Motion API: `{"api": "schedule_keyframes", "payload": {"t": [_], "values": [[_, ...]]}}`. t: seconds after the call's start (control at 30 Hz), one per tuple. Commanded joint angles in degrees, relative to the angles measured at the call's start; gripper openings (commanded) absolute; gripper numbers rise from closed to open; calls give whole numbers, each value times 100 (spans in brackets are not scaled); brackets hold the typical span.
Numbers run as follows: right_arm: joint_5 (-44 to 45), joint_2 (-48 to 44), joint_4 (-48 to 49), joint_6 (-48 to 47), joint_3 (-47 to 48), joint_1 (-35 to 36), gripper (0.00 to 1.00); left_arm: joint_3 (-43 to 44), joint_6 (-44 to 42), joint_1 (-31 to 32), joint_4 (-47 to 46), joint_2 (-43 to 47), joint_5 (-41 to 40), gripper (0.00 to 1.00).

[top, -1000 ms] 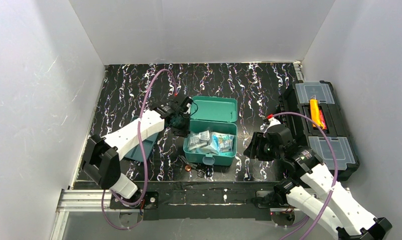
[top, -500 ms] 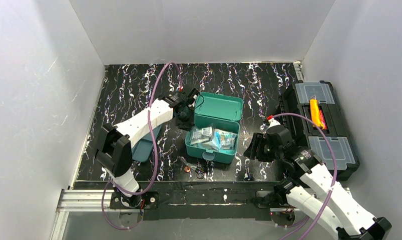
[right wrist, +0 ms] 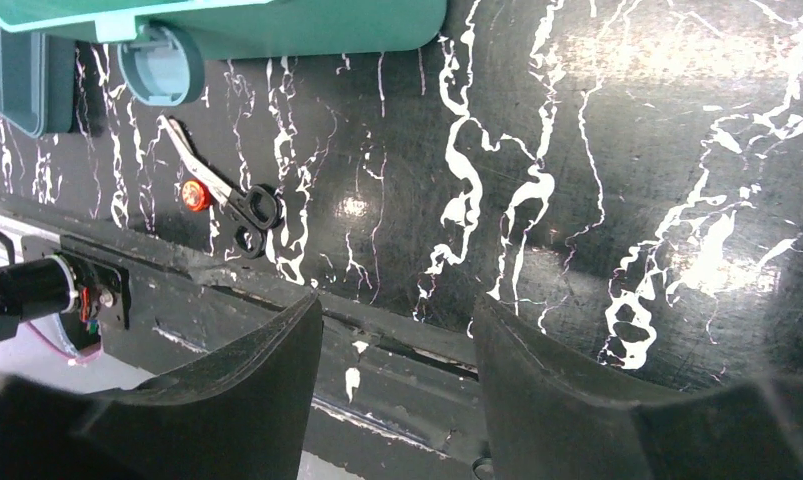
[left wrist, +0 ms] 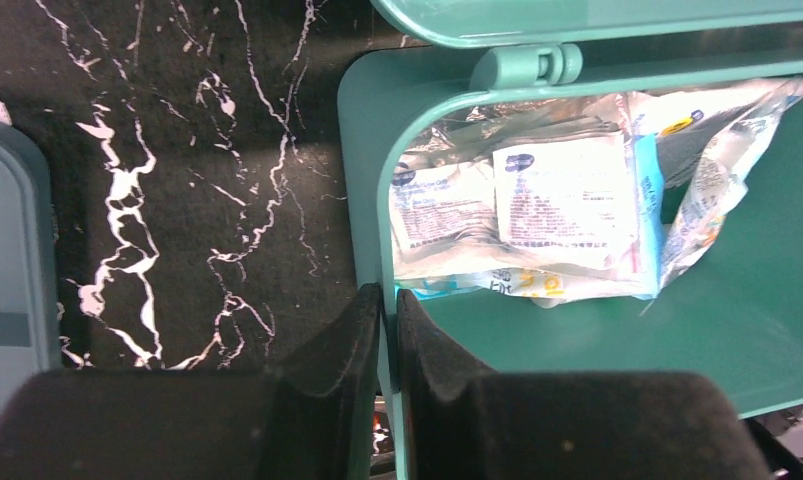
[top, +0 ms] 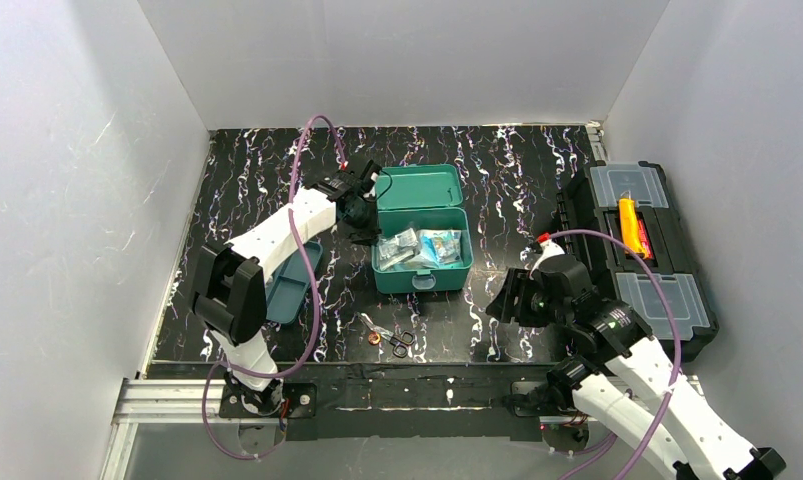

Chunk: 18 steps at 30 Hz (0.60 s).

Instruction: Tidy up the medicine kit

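Observation:
The teal medicine kit [top: 447, 276] stands open mid-table, its lid [top: 418, 187] lying back. Several foil and white sachets [top: 417, 247] lie inside, also in the left wrist view [left wrist: 537, 205]. My left gripper [top: 362, 222] is shut on the kit's left wall [left wrist: 365, 180], one finger outside, one inside. The blue-teal inner tray [top: 289, 285] lies on the table left of the kit. Small scissors [top: 389, 337] lie in front of the kit, also in the right wrist view [right wrist: 225, 195]. My right gripper [top: 505, 303] is open and empty, right of the scissors, near the front edge.
A black toolbox [top: 642, 250] with clear compartment lids stands at the right edge, a yellow and red item inside. White walls close the left, back and right. The kit's round front latch [right wrist: 160, 68] shows in the right wrist view.
My left gripper has pulled the kit away from the front edge toward the back and turned it squarer. The scissors stayed where they were. The right arm has barely shifted.

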<state>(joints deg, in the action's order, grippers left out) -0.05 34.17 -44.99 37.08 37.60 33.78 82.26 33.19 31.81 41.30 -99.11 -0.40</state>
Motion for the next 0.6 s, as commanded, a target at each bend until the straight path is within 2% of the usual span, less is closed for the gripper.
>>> {"api": "schedule_keyframes", "payload": {"t": [0.0,0.13,0.17,0.33,0.57], "values": [[-472,24,323,-278,41,21,65,-110,-121,-8,-96,236,326,18],[-918,228,592,-518,113,30,67,-152,-288,-8,-87,519,347,45],[-1009,266,655,-577,140,54,68,-156,-342,-5,-83,596,356,49],[-1426,343,1167,-878,277,346,70,-135,-550,-8,-31,1102,348,64],[-960,696,1544,-996,550,1253,76,-495,-684,-6,-7,2107,126,78]]}}
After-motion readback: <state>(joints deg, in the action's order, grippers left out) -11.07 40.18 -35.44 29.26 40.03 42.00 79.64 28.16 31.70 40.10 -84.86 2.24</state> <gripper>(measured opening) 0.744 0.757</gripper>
